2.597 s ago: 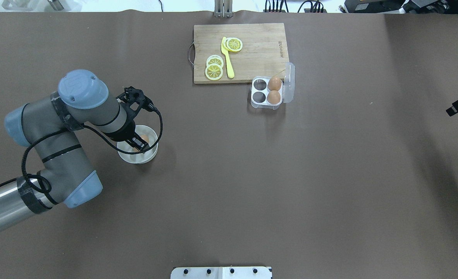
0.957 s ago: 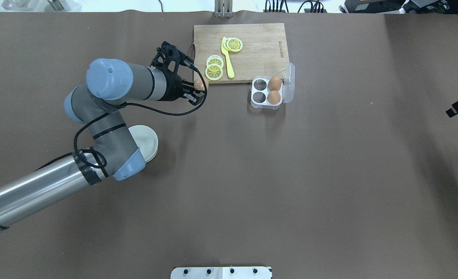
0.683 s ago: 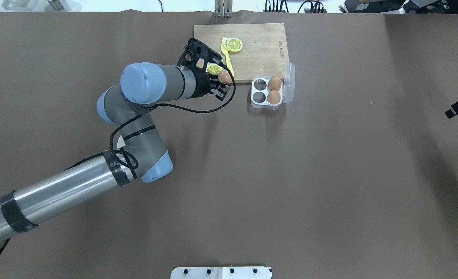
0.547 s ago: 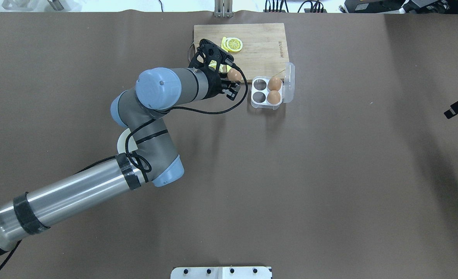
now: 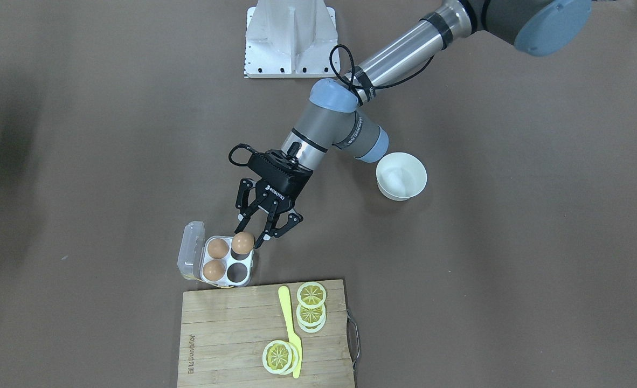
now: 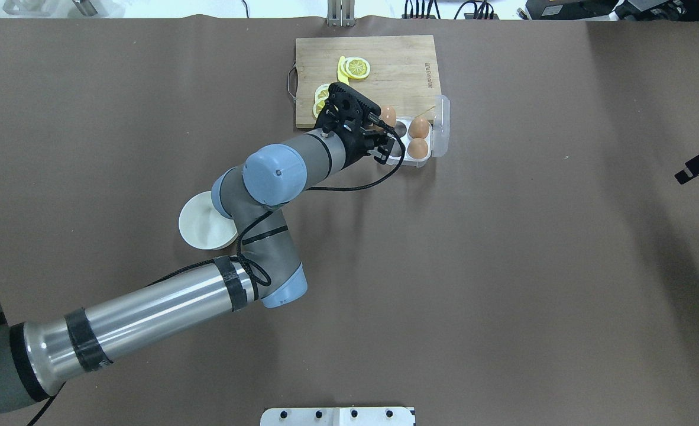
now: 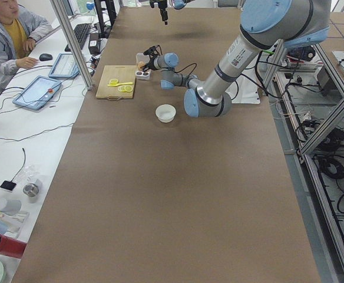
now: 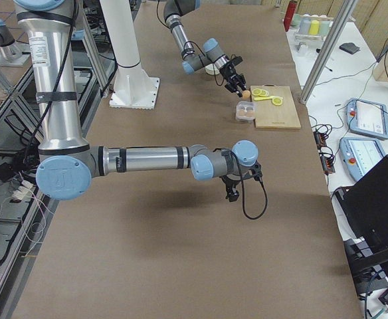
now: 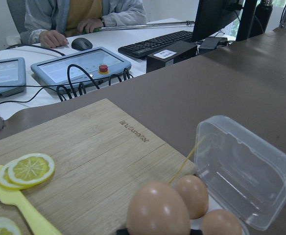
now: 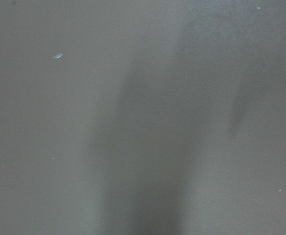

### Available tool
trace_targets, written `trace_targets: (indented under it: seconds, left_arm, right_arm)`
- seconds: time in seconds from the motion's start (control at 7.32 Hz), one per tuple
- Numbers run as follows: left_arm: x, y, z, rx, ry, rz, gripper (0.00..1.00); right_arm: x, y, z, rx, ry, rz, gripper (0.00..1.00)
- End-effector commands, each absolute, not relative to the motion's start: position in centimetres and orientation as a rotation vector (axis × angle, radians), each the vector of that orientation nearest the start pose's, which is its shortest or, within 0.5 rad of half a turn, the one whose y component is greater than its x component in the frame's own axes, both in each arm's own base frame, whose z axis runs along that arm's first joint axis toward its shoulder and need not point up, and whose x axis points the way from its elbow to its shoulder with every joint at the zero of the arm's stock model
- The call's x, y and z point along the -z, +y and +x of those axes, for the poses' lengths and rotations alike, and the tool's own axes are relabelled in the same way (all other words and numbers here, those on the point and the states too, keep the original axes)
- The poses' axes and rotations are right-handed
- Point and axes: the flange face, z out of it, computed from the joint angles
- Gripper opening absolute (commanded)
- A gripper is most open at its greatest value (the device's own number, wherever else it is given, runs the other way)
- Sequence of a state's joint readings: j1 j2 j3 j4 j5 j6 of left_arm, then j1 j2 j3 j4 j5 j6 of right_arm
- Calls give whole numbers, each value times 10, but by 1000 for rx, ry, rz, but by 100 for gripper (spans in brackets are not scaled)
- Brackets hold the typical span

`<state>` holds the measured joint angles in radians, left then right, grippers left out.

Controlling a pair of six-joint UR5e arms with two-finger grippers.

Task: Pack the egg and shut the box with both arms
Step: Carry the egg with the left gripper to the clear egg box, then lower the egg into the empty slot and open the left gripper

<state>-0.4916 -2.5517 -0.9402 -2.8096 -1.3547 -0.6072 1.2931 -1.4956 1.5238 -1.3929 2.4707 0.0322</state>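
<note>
- While the left gripper (image 5: 252, 237) grips the egg (image 5: 242, 242) between its fingers, the egg hangs above the box (image 5: 219, 283), over the row away from the lid (image 5: 189, 252), apparently over the robot-side cell.
- Two eggs fill the box's lid-side row. The other empty cell (image 5: 237, 271) lies on the box's board side.
- Step in hand, as judged: lowering. Centre the egg over one empty cell, descend straight, and release only once it is seated.
- Tight edges: the stored eggs just beside the target cell, and the board (image 5: 227, 328) just beside the box.
- Open room: the table (image 5: 512, 269) on the box's bowl (image 5: 401, 175) side suits withdrawal. The upright lid needs room to swing.
- The right gripper (image 8: 232, 194) hovers well apart from the box; whether it is open or closed cannot be told.
</note>
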Motion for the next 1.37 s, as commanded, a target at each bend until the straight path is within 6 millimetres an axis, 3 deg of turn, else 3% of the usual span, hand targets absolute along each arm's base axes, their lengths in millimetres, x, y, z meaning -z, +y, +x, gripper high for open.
trace_targets:
  seconds: [0.0,0.55,0.96,1.09,1.23]
  left_arm:
    - [-157,-528,672,-186,1038,1174,0]
    - [-173,-532,678,-196,1011,1155,0]
    - [-173,-530,680,-198,1012,1153,0]
    - [-173,-530,680,-200,1015,1152,13]
    - [-170,-529,679,-205,1024,1152,48]
  right_arm:
    - [-620,-528,-95,317,-946,34,100]
    - [-624,-527,-95,313,-946,26,100]
    - [-624,-527,-94,311,-946,26,100]
    - [-623,-528,-94,312,-946,29,100]
    - [-623,-528,-93,311,-946,30,100]
